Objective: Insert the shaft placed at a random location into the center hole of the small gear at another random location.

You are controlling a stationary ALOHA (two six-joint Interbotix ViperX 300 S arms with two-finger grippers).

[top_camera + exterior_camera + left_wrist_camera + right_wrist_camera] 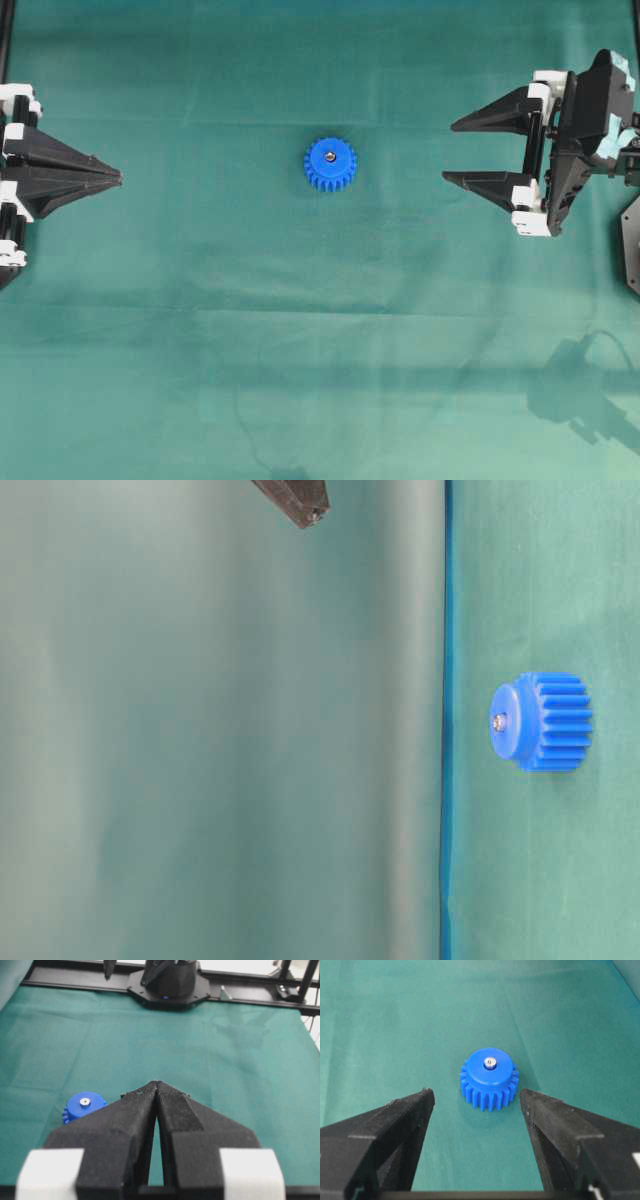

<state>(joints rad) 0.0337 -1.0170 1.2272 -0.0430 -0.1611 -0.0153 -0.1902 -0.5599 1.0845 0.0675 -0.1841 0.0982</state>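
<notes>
The small blue gear (330,164) lies flat on the green cloth near the middle. The silvery shaft (330,156) stands in its center hole; only its grey end shows on the hub. The gear (489,1079) and shaft (490,1062) show ahead of my right gripper (476,1097), which is open and empty. In the overhead view the right gripper (449,151) is well to the gear's right. My left gripper (118,177) is shut and empty at the far left. The gear (83,1106) shows to the left of its tips (156,1082) in the left wrist view. The gear also shows in the table-level view (541,721).
Green cloth (300,330) covers the table. The right arm's black base (169,985) and a black rail stand at the far side in the left wrist view. A dark fingertip (297,500) shows at the top of the table-level view.
</notes>
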